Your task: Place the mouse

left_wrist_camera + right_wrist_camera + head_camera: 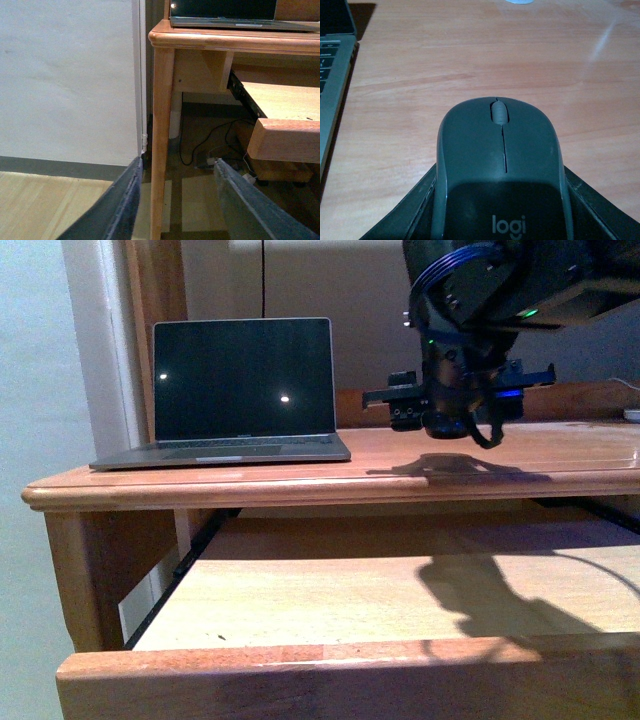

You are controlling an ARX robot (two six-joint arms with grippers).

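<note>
The mouse [500, 160] is dark grey with a scroll wheel and a "logi" mark. My right gripper [500, 175] is shut on its sides, and the light wooden desk top [470, 50] lies just below it. In the front view my right gripper [455, 428] hangs low over the desk top [560, 455], to the right of the laptop [240, 390]; the mouse itself is hard to make out there. My left gripper [178, 162] is open and empty, low beside the desk's left leg [161, 125], out of the front view.
The open laptop's keyboard edge [330, 75] lies close beside the mouse. A pulled-out wooden tray [400, 590] sits under the desk top, with a raised front edge [340, 670]. Cables [215, 140] lie on the floor under the desk. A wall [65, 75] stands left of it.
</note>
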